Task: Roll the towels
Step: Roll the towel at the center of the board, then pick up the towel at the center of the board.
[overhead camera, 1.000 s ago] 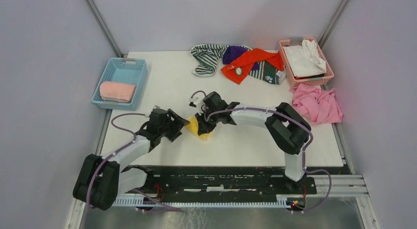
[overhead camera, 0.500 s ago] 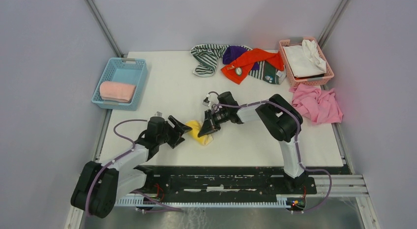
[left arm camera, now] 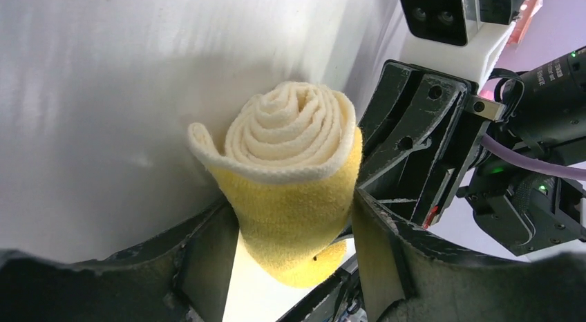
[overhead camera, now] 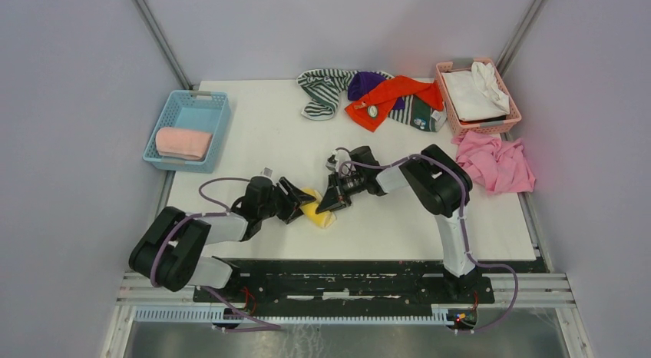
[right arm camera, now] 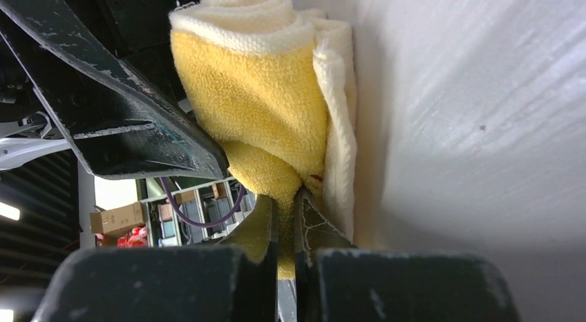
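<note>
A pale yellow towel (overhead camera: 315, 209), rolled into a spiral (left arm camera: 290, 139), lies on the white table between my two grippers. My left gripper (left arm camera: 291, 206) straddles one end of the roll, and both fingers touch its sides. From the other end, my right gripper (right arm camera: 285, 218) is shut on a fold of the same towel (right arm camera: 262, 94). In the top view the left gripper (overhead camera: 294, 205) and right gripper (overhead camera: 332, 202) face each other across the roll. Striped (overhead camera: 322, 93), purple (overhead camera: 364, 83) and orange-red (overhead camera: 384, 97) towels lie heaped at the back.
A blue basket (overhead camera: 192, 98) at the left holds a folded pink towel (overhead camera: 183, 143). A pink basket (overhead camera: 503, 124) at the back right holds white cloth (overhead camera: 472, 93). A crumpled pink towel (overhead camera: 495, 163) lies at the right edge.
My left arm has swung right and reached the roll, its jaws narrowing onto it. My right gripper, still pinching the towel, has shifted slightly right.
</note>
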Available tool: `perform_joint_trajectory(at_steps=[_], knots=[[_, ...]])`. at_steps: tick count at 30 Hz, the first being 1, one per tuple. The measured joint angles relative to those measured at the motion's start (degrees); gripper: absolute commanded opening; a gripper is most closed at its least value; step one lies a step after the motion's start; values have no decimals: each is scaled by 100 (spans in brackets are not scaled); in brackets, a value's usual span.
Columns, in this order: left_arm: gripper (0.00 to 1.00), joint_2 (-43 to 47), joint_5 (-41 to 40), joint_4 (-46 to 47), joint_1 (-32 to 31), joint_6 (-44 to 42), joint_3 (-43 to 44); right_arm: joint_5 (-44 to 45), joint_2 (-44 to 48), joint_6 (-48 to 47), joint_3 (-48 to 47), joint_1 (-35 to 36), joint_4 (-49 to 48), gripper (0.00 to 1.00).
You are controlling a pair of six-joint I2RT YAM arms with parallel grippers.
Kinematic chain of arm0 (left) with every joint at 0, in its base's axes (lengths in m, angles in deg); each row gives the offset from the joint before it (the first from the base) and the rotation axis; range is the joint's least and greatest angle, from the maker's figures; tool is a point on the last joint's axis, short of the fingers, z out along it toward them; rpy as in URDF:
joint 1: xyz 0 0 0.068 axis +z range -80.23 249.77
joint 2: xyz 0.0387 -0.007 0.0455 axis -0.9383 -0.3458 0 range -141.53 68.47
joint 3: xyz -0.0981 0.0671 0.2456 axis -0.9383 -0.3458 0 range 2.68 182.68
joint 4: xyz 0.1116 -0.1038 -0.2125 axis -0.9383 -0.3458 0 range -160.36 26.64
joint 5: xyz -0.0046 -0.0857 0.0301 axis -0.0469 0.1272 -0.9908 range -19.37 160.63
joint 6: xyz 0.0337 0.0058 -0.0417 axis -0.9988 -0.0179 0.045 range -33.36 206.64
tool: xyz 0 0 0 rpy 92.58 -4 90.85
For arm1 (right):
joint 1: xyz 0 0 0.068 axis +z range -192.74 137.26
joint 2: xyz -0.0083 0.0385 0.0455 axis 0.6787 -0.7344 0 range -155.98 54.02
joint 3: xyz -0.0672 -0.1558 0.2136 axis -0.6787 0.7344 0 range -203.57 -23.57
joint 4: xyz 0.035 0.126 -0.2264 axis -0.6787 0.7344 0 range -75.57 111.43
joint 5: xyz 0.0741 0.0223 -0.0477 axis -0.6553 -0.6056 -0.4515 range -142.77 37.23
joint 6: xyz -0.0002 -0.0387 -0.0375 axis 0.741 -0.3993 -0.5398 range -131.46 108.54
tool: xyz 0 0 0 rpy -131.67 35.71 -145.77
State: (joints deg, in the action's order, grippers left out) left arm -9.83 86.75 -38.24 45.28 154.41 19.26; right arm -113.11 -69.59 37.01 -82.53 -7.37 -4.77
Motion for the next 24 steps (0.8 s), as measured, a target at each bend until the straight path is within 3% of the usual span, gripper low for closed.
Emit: perform_joint_trajectory(at_steps=[5,9,15,24], knots=[[53,-501,-35,492,-210,74,98,-55,33,-131,0,-70,260,10],[35,-981,-9,1012,-302,210,142,68,223,-393,35,-125,612,17],[14,-1384,98,1513,-341,385,190,597,688,-914,63,-85,1235,36],[6,-1067,44,752,-48,376,372,2031,2490,-2074,201,72,2841,71]])
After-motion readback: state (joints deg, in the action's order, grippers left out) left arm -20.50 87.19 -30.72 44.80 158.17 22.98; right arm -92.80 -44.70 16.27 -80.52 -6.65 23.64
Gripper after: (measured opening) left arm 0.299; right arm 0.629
